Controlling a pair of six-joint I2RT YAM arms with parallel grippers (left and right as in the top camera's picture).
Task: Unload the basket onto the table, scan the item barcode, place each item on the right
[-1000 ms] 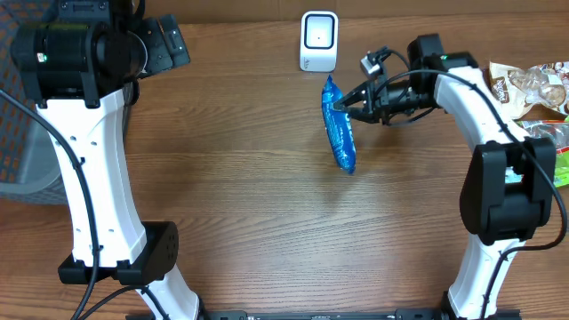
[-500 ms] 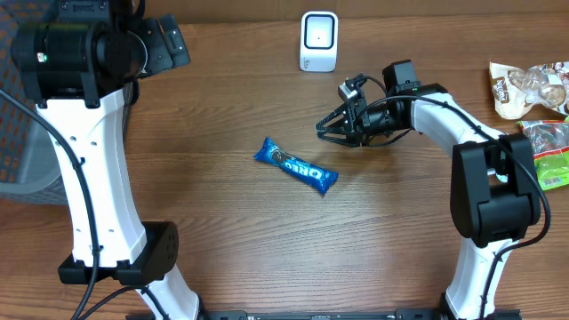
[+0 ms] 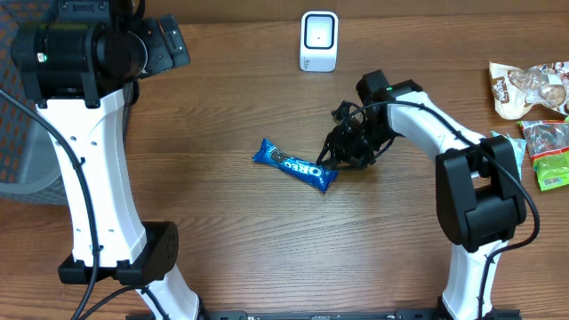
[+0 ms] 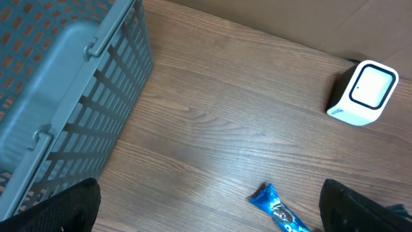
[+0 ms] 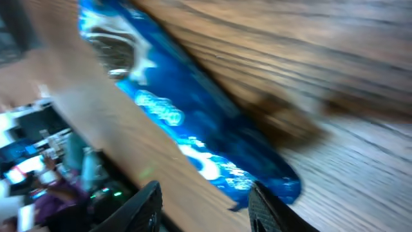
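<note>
A blue Oreo packet (image 3: 295,165) lies flat on the wooden table, slanting from upper left to lower right. My right gripper (image 3: 332,156) hangs low at the packet's right end, its jaws apart and nothing clamped between them. In the right wrist view the blurred packet (image 5: 187,109) stretches ahead of the gripper (image 5: 209,209), its near end close to the right finger. The white scanner (image 3: 318,40) stands at the back centre. My left gripper (image 3: 167,43) is raised at the far left and wide open. In its own view the gripper (image 4: 209,209) looks down on the packet (image 4: 280,209) and the scanner (image 4: 364,93).
A grey slatted basket (image 4: 58,96) stands on the table's left side, also seen in the overhead view as a basket (image 3: 18,133). Snack bags (image 3: 529,89) and a green pack (image 3: 551,160) lie at the right edge.
The right gripper held the packet upright near the scanner, then opened. The packet dropped flat onto the table to the left, and the gripper came down beside its right end.
</note>
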